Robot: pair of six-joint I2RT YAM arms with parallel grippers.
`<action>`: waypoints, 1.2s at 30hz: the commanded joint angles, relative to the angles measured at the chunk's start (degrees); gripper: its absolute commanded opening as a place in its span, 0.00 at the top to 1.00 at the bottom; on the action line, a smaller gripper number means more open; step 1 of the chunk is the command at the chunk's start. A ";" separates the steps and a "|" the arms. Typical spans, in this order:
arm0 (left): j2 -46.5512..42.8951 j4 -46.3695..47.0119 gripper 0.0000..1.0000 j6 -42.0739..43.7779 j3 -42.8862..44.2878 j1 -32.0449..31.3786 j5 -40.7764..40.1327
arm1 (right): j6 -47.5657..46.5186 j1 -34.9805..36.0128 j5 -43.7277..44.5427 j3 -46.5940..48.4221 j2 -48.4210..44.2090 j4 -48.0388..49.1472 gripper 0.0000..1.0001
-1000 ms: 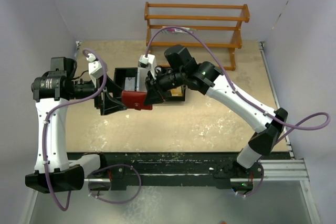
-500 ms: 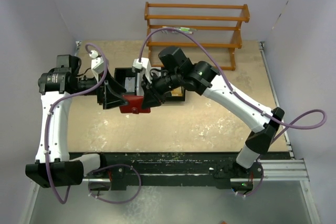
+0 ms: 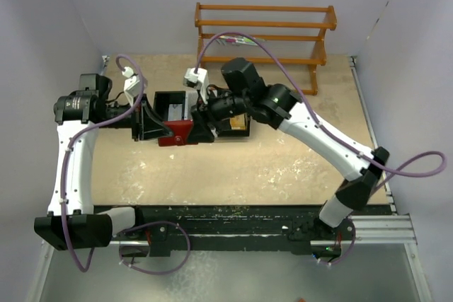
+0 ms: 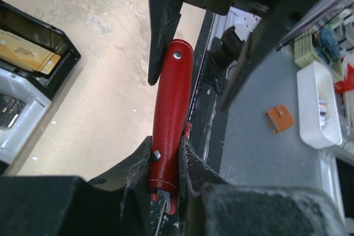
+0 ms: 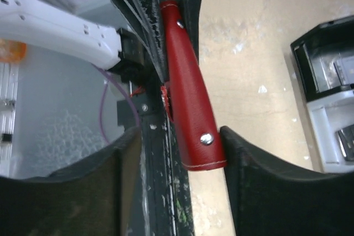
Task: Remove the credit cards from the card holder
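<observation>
Hanging folded shut, the wallet (image 4: pixel 168 114) is held between the two arms, apparently well above the surface (image 3: pixel 283 164) and just in front of the tray. One end is pinched tight between the left fingers (image 4: pixel 133 172), which are closed onto the red leather beside a stud. This grip is judged to anchor the wallet so that it can be worked on from the other end.

The opposite end lies inside the right fingers (image 5: pixel 249 181), which are parted. The leather rests against or just beside one finger, while a clear gap is left on the other side, so nothing is gripped there.

No cards can be made out, since the closed cover hides whatever is inside. It is judged that the wallet must be opened before any card can be drawn.

Behind the wallet a black-and-white tray (image 3: pixel 172 93) is set on the surface, with a yellow block (image 4: pixel 25 48) in one compartment. A wooden rack (image 3: pixel 265 37) stands well apart at the far wall. The crowding of both sets of fingers around so small a thing is taken as the main hindrance.
</observation>
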 commanded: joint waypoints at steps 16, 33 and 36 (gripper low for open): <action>-15.64 81.60 0.87 -88.62 -11.71 -0.07 -1.37 | 47.02 1.71 16.95 -45.43 -23.87 83.12 0.12; -12.91 38.05 0.18 -40.73 -0.33 -0.07 3.28 | 34.02 0.64 -5.31 -32.61 -21.58 57.12 1.00; -10.07 26.00 0.16 -28.07 3.52 -0.07 3.20 | 24.27 0.54 -10.56 -26.22 -18.74 39.62 1.00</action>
